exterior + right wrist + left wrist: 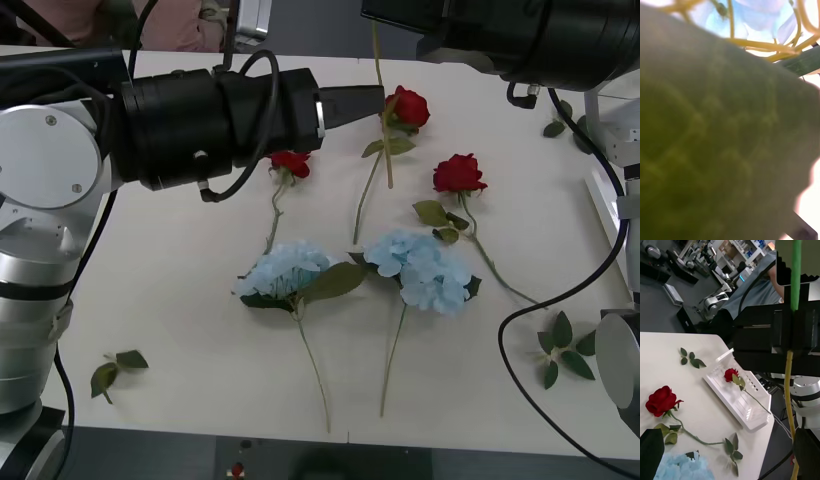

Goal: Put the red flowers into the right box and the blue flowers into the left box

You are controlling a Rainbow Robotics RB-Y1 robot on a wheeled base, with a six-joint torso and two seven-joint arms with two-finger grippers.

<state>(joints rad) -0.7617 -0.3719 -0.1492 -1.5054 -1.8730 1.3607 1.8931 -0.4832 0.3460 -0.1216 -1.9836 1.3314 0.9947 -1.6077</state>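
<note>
Left wrist view: left gripper (pixel 729 444) is hanging above the table with its black fingers (pixel 651 452) apart, gripping nothing. A long yellow-green stem (pixel 790 390) is dangling just beside one finger. Its upper end is sitting between the serrated fingers of the right gripper (pixel 794 275), which look closed on it. Right wrist view is showing a big green leaf (pixel 715 142) and pale-blue petals right up against the lens, so I am reading this as the held blue flower (pixel 756 17), lifted off the table.

Below the left gripper, two blue flowers (pixel 285 270) (pixel 420 268) are lying on the table (pixel 180 300), heads near each other, stems pointing toward the robot. Near them, three red flowers (pixel 290 163) (pixel 407 107) (pixel 459 174) are lying loose.

Farther out, past the right arm (pixel 520 40), the right box (pixel 752 416) is holding one red flower (pixel 730 374).

Progress, as judged:
- One red flower is boxed and three are waiting.
- One blue flower is in the air and two are waiting.
- The fourth blue flower cannot be accounted for.

Less than half appears done.
</note>
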